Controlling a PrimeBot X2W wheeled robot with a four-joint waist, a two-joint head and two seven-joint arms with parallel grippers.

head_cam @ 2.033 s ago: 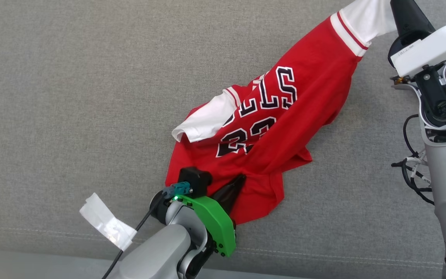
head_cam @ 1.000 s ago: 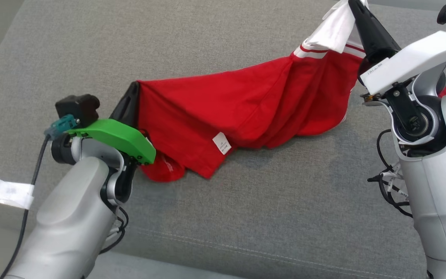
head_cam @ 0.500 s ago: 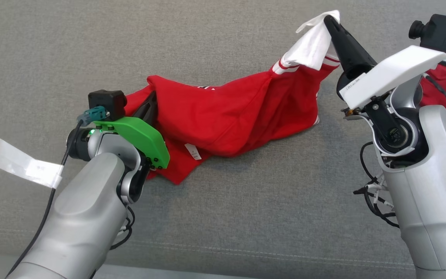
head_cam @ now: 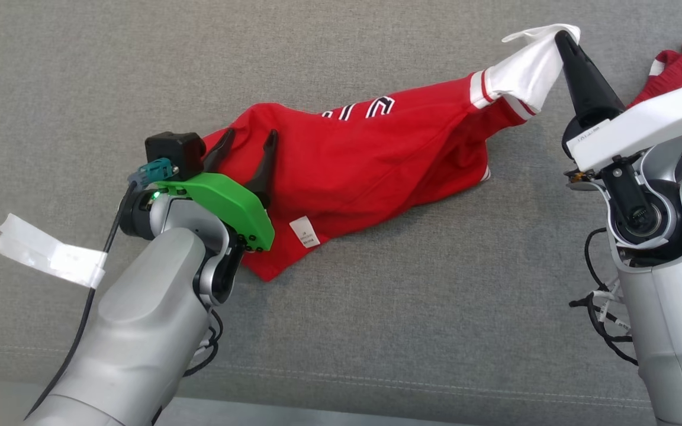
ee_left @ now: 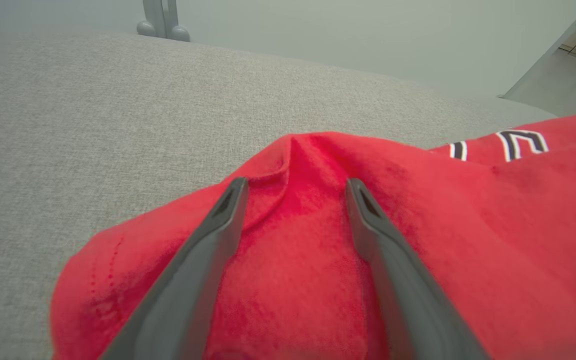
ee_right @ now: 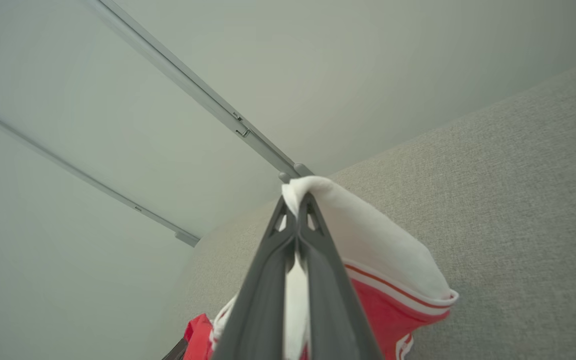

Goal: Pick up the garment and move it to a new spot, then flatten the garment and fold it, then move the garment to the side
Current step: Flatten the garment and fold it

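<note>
The garment [head_cam: 376, 154] is a red jersey with white sleeves and black-and-white lettering, stretched across the grey cushion [head_cam: 376, 307]. My left gripper [head_cam: 246, 142] is open at the garment's left corner, its two fingers spread over the red cloth [ee_left: 298, 240], which lies slack between them. My right gripper [head_cam: 561, 36] is shut on the white sleeve [head_cam: 524, 68], holding it raised at the upper right. In the right wrist view the sleeve [ee_right: 368, 240] drapes over the closed fingertips [ee_right: 298, 205].
Another red cloth [head_cam: 669, 65] lies at the far right behind my right arm. White tape [head_cam: 45, 251] hangs on the left arm's cable. The cushion's front seam [head_cam: 406, 384] runs near the bottom; a wall with a rail [ee_right: 193, 85] stands behind.
My left gripper has opened and let go of the garment's corner, which now rests on the cushion. The right gripper keeps hold of the sleeve and has moved right. The camera shifted.
</note>
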